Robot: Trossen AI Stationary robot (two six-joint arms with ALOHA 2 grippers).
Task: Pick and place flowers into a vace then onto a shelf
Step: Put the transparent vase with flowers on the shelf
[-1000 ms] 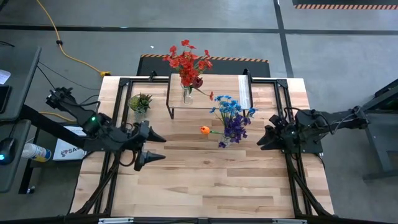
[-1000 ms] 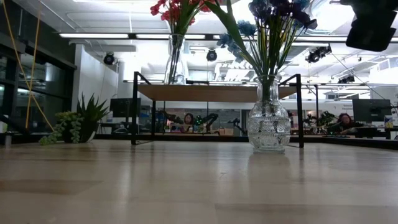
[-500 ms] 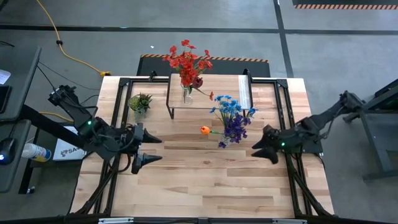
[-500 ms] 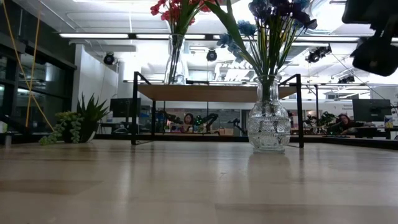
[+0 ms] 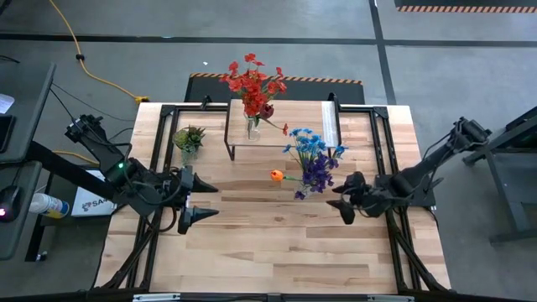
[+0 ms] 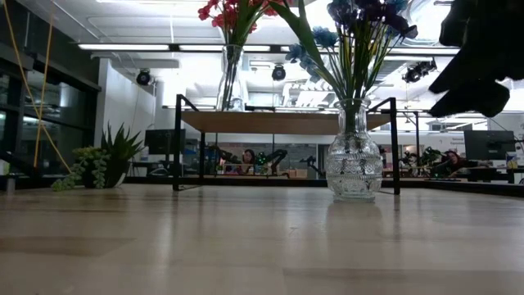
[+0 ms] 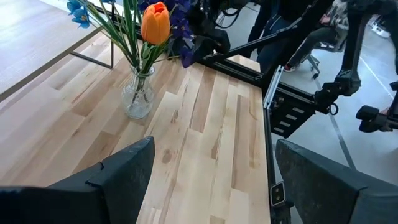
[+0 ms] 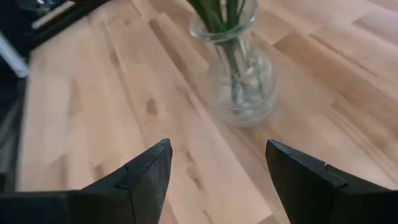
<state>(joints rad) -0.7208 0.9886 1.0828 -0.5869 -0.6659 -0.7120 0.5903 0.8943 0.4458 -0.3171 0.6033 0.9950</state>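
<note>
The work surface was a light-wood tabletop (image 5: 277, 243) on a grey concrete floor; the low view looked across it into a lit hall where seated people showed far behind.

Left gripper (image 5: 201, 201): fingers spread wide, holding nothing and touching nothing, above the table's left part. The clear glass vase (image 6: 353, 156) of blue, purple and one orange flowers (image 5: 312, 164) stood on the tabletop at its 3 o'clock, well apart.

A small green spiky plant (image 5: 189, 138) stood near the shelf's left end.

The shelf (image 5: 285, 130), a light board on black legs, carried a second vase of red flowers (image 5: 252, 84).

Right gripper (image 5: 342, 201): fingers parted, empty, no contact. The vase stood near it, at its 10 o'clock, upright.
</note>
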